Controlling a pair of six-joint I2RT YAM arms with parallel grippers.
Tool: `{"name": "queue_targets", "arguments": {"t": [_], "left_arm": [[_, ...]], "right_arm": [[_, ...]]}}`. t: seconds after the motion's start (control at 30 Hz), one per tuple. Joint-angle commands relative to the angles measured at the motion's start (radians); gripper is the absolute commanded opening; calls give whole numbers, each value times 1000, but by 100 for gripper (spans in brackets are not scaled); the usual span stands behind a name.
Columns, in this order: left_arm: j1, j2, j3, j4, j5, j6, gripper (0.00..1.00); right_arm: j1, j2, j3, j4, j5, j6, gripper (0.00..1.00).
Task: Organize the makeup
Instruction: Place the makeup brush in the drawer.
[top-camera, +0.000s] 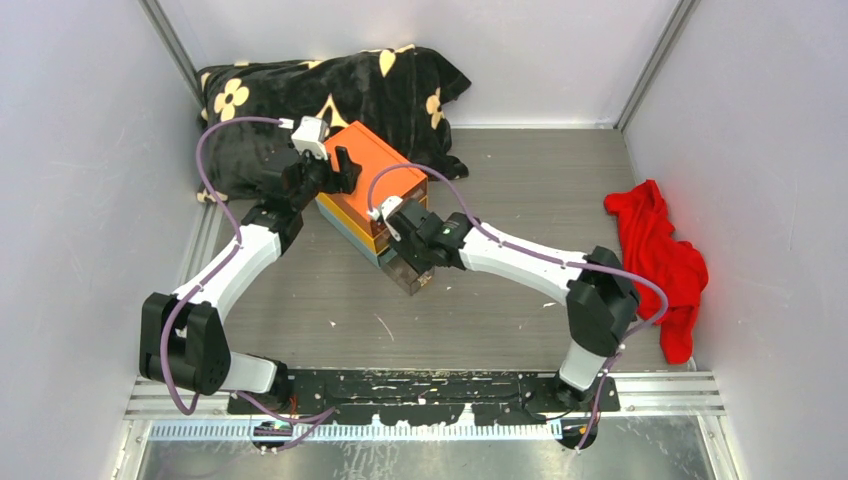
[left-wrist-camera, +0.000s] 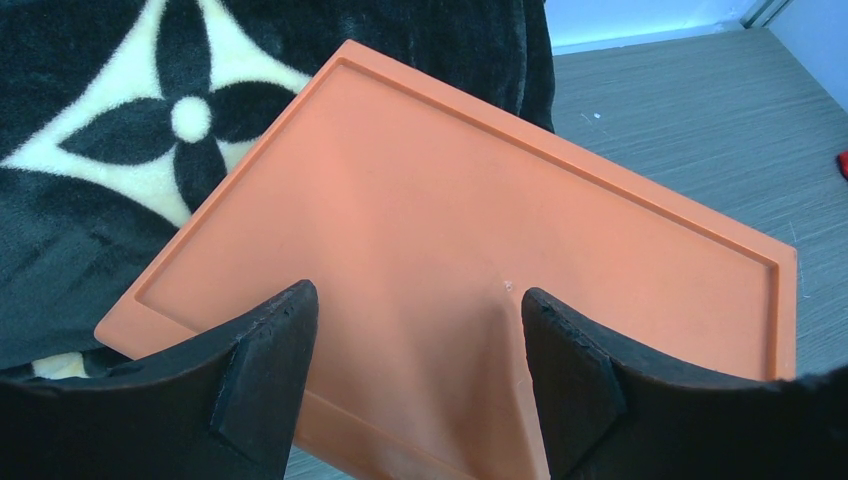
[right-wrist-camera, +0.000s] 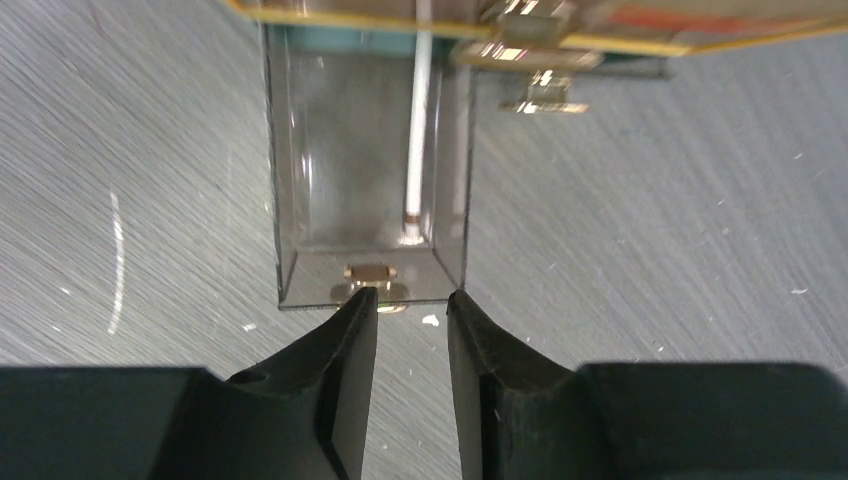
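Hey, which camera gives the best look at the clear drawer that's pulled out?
Right wrist: it looks straight into the drawer, showing its walls, a thin white stick inside and the handle by the right claw. The top view shows only its end, under that claw. The left wrist shows just the box top.

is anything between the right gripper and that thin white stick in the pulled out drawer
No. Nothing stands between the right gripper and the thin white stick, which lies inside along one side wall. The gripper is above the open drawer.
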Motion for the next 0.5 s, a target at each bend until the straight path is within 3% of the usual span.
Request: {"name": "queue_targets", "arguments": {"t": [0.0, 0.17, 0.2, 0.27, 0.4, 0.47], "left_arm": [[8, 22, -45, -206, -5, -31, 75], [8, 20, -45, -210, -12, -25, 75], [8, 19, -45, -211, -13, -24, 75], [8, 20, -45, -210, -16, -24, 76], [7, 34, -43, -210, -13, -22, 76], [7, 38, -41, -207, -10, -22, 76]], "right_arm": [[-6, -152, -4, 173, 34, 25, 38], [-6, -266, -57, 172, 76, 29, 38], [-6, -287, -72, 170, 98, 32, 42], [-6, -324, -110, 172, 160, 40, 60], [-13, -374, -216, 177, 305, 105, 63], [-36, -397, -265, 166, 369, 182, 79]]}}
